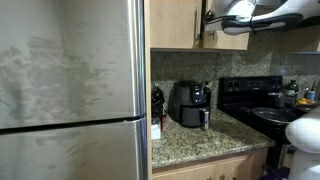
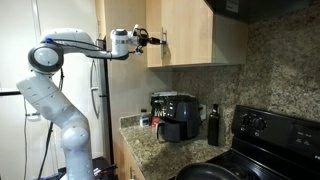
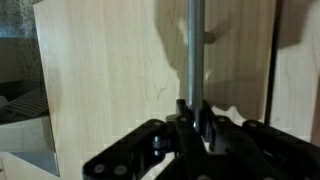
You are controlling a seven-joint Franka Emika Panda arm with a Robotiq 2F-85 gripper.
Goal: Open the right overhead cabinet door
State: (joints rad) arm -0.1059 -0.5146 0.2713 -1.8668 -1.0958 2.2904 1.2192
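Observation:
The right overhead cabinet door (image 1: 228, 28) is a flat light-tan wooden panel, also seen in the exterior view from the side (image 2: 188, 30). In the wrist view it (image 3: 110, 80) fills the picture. Its slim vertical silver bar handle (image 3: 195, 50) runs down into my jaws. My gripper (image 3: 194, 110) is shut on that handle. In both exterior views the gripper (image 2: 155, 39) (image 1: 207, 22) is at the handle (image 2: 163, 40), high up at cabinet level. I cannot tell whether the door is ajar.
A steel fridge (image 1: 70, 90) stands beside the cabinets. On the granite counter (image 1: 200, 142) sit a black air fryer (image 1: 190, 103) and a dark bottle (image 2: 213, 125). A black stove (image 1: 255, 100) is further along, under a dark hood (image 2: 230, 8).

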